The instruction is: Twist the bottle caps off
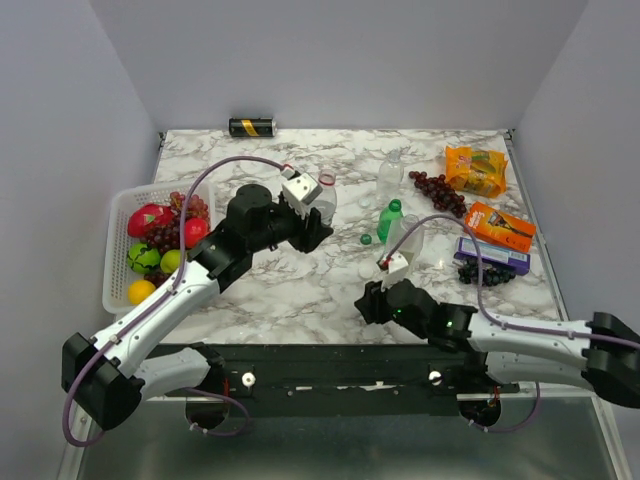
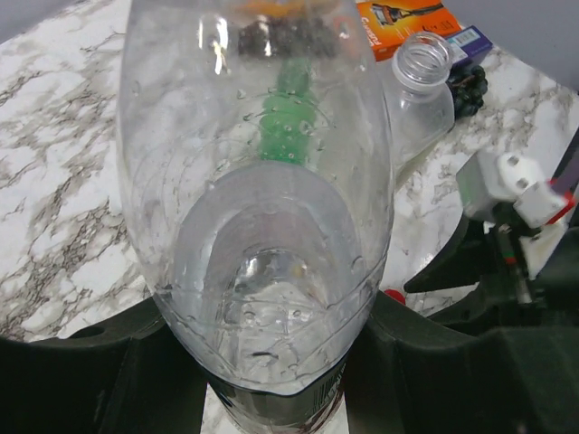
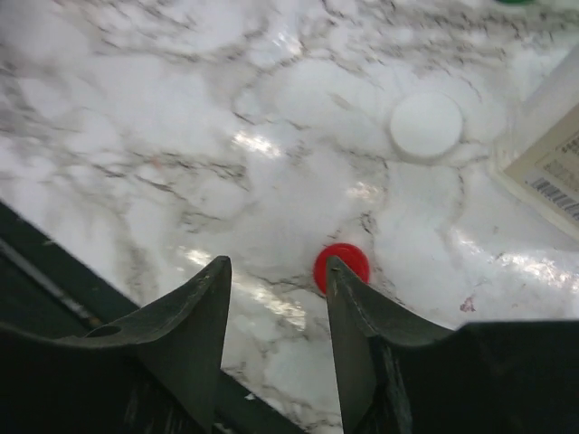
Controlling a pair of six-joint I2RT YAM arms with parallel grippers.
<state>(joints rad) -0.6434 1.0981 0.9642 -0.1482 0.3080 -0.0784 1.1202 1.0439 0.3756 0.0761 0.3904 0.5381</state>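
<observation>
My left gripper (image 1: 312,225) (image 2: 271,375) is shut on a small clear bottle (image 1: 322,196) (image 2: 258,208) with a dark label, holding it by its body above the table's middle. My right gripper (image 1: 371,301) (image 3: 276,264) hovers low over the marble with its jaws open and nothing between them. A red cap (image 3: 342,265) lies flat on the table right at its right fingertip. A white cap (image 3: 425,125) lies farther off. The green bottle (image 1: 389,220) stands with a green cap (image 1: 366,239) beside it. An uncapped clear bottle (image 1: 405,238) (image 2: 418,95) stands nearby, another clear bottle (image 1: 390,174) behind.
A white basket (image 1: 117,262) of fruit sits at the left. A black-and-gold can (image 1: 252,127) lies at the back edge. At the right are red grapes (image 1: 438,191), an orange snack bag (image 1: 475,168), an orange box (image 1: 499,226), a purple box (image 1: 492,256) and dark grapes (image 1: 484,273).
</observation>
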